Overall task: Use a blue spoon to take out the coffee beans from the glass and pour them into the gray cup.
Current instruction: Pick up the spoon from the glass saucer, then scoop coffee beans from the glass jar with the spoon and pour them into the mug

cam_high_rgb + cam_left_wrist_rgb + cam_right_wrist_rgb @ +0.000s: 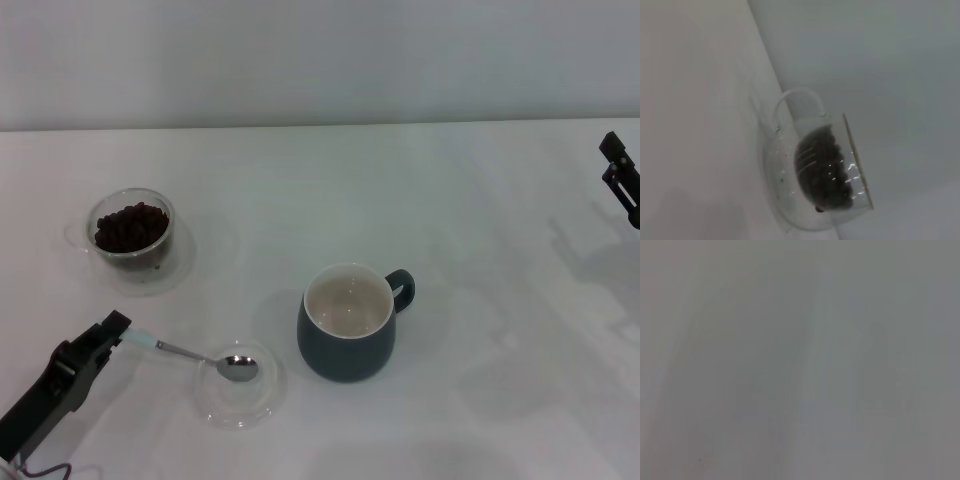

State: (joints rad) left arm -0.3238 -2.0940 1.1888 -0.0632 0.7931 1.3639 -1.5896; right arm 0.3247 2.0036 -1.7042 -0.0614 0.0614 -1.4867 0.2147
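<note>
The blue spoon [190,353] lies with its silver bowl in a shallow clear dish [238,385] and its pale handle pointing left. My left gripper [114,328] is at the lower left, right at the end of that handle, which disappears under its tip. The glass [131,230] with its saucer stands at the back left and holds the coffee beans [130,226]. The left wrist view shows the glass [840,165] and the beans [821,167] close up. Right of the dish stands the gray cup [347,322], its cream inside bare, handle to the right. My right gripper [620,172] is parked at the far right edge.
The white table [480,240] runs back to a pale wall. The right wrist view shows only a plain grey surface.
</note>
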